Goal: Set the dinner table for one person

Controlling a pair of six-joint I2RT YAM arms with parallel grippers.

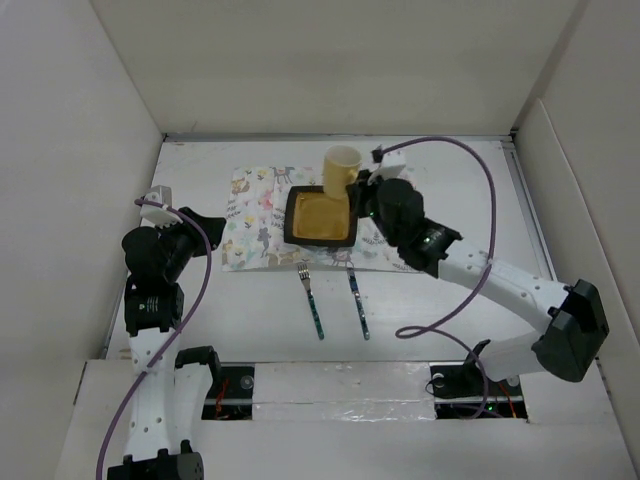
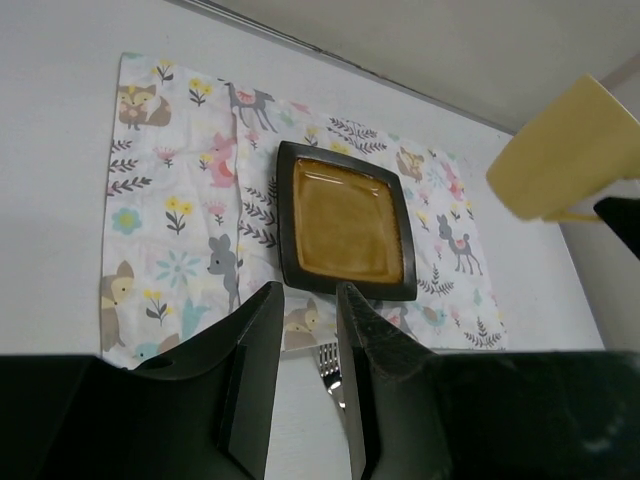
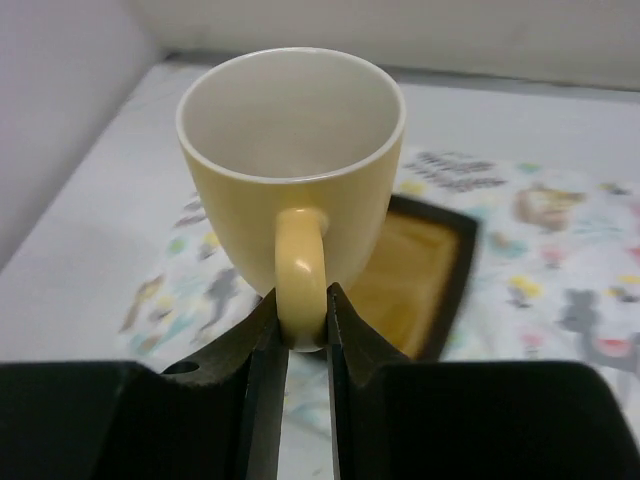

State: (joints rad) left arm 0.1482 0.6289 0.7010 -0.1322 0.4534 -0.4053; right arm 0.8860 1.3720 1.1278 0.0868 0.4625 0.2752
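Right gripper (image 3: 302,300): pinching the handle of the yellow mug (image 3: 290,170), one finger on each side. The mug is upright, mouth up and empty. Holding it by the handle keeps the fingers off the rim and the body level. It appears to be held clear of the cloth, by the far right corner of the plate (image 1: 322,218). Judged a carry toward a drinking spot beside the plate.

Left gripper (image 2: 308,290): fingers slightly parted, nothing between them. It is pulled back at the left, well apart from the setting, probably to leave the right arm room.

White surface (image 1: 250,310): fills the walled bay and carries everything. The patterned cloth (image 1: 255,220) lies at mid-far, with the plate near its middle. The fork (image 1: 311,300) and a second utensil (image 1: 358,303) lie on bare surface just near of the cloth, handles toward the arms and roughly parallel. The second utensil's head is too small to identify.

Count: one mug, one plate, one cloth, two utensils.
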